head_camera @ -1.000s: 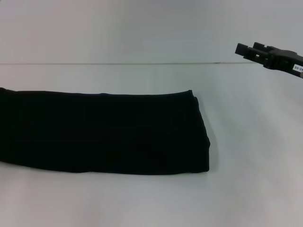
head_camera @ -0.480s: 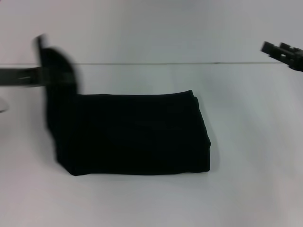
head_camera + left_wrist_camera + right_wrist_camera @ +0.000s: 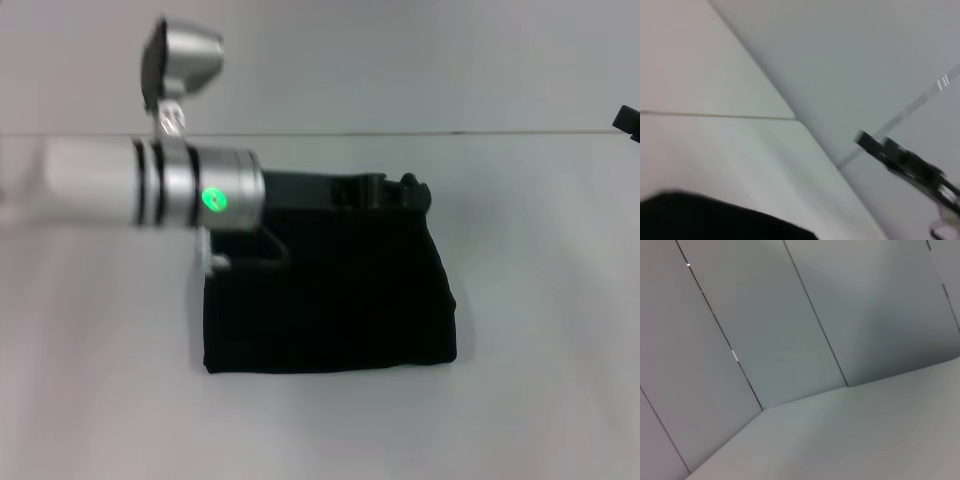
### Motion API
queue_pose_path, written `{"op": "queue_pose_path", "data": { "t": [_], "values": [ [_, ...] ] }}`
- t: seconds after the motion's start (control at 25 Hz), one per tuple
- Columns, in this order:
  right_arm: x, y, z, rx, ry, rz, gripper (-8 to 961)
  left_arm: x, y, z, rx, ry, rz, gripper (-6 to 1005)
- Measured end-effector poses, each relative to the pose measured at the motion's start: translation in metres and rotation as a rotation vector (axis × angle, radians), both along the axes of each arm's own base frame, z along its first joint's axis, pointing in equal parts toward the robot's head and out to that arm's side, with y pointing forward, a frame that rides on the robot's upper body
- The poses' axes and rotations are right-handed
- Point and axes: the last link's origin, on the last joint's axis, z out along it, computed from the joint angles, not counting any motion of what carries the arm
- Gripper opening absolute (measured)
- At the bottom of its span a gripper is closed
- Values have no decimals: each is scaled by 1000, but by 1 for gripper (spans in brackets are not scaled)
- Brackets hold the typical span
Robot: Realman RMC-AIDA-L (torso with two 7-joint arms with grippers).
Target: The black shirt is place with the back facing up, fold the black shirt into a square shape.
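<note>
The black shirt lies on the white table as a doubled-over block, close to square, with its folded edge on the left. My left arm reaches across it from the left. My left gripper sits at the shirt's far right corner, shut on the cloth layer it has carried over. A strip of the black shirt also shows in the left wrist view. My right gripper barely shows at the right edge of the head view, raised and away from the shirt. The left wrist view has the right gripper farther off.
The white table extends around the shirt on the near side and to the right. A pale wall stands behind the table's back edge. The right wrist view shows only wall panels and table surface.
My left arm swept in from the left, carrying the shirt's left end over to the right, so the long band became a near-square block. My right gripper drew back to the right.
</note>
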Motion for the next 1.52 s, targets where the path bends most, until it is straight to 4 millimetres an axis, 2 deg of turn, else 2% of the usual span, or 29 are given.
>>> {"op": "queue_pose_path", "data": {
  "t": [0.04,0.08,0.12,0.16,0.32,0.44,0.6,0.64,0.72,0.88,1.04,1.28,1.52],
  "values": [
    [1,-1,1,2,-2,1,799,-7,-6,-17,-2,-33,45,48],
    [2,-2,1,3,-4,1,799,-11,-10,-25,4,-54,65,48],
    [2,-2,1,4,-7,2,799,-11,-10,-25,4,-54,65,67],
    [2,-2,1,2,-9,4,799,-21,-24,-44,39,-122,104,87],
    [2,-4,-1,-12,-14,9,798,-22,-36,-52,40,-187,124,164],
    [3,-6,-4,-38,-11,6,797,-19,-43,-54,14,-225,113,382],
    [2,-11,-7,-121,13,-1,796,-23,-42,-34,29,-268,78,457],
    [1,-11,-6,-147,20,-4,796,-33,-36,-17,74,-259,70,476],
    [-3,-12,-3,-220,43,-10,795,-41,-30,-3,118,-243,72,514],
    [-14,-8,6,-356,68,-19,795,-68,-10,40,242,-177,131,589],
    [-27,0,3,-473,58,-47,795,-89,4,71,349,-91,173,767],
    [-47,13,-10,-516,57,-32,795,-117,15,95,456,74,224,969],
    [-55,22,-13,-493,56,-29,796,-144,26,92,468,226,413,967]
  ]
}}
